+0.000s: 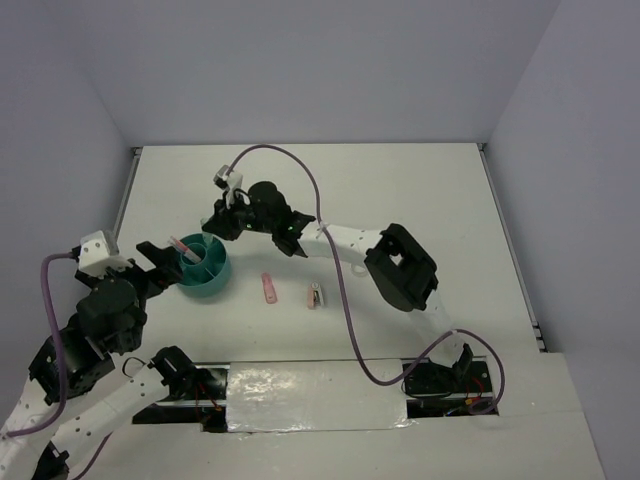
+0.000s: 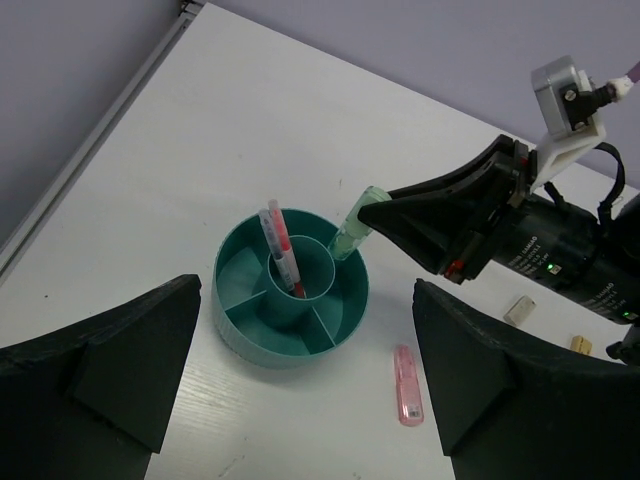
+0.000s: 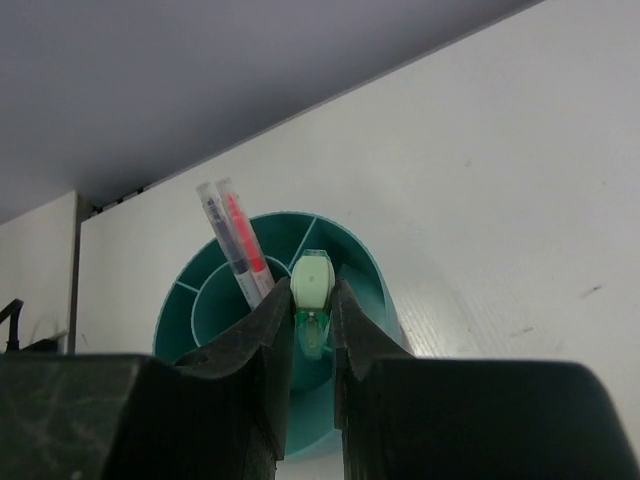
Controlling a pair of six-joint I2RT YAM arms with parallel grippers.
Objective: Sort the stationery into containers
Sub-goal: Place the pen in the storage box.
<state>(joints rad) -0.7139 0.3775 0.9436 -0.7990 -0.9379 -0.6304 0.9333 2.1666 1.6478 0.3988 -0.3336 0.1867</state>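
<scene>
Left wrist view: the round teal organizer (image 2: pixel 228 318) sat on the white table (image 2: pixel 250 130), a centre cup ringed by wedge-shaped compartments. Two thin capped pens stood leaning in the centre cup, tops tipped toward 11 o'clock: a dark pen (image 2: pixel 268 228) with a clear cap and a pink pen (image 2: pixel 281 236) touching it. The left claw (image 2: pixel 305 283) hung over the organizer with its fingers spread wide, holding nothing.

The right claw (image 2: pixel 372 214) came in from 2 o'clock, clamped on a mint-green tube (image 2: pixel 350 235). The tube was pale, translucent and tilted, its lower end dipped inside the outer ring at about 1 o'clock. Whether it touched the bottom could not be told. The right wrist view showed its rounded end pinched between the two black fingers.

A flat pink stick (image 2: pixel 405 386) lay on the table at 4 o'clock of the organizer. In the top view a pink-white clip (image 1: pixel 315 297) lay near the stick, at its 3 o'clock.
</scene>
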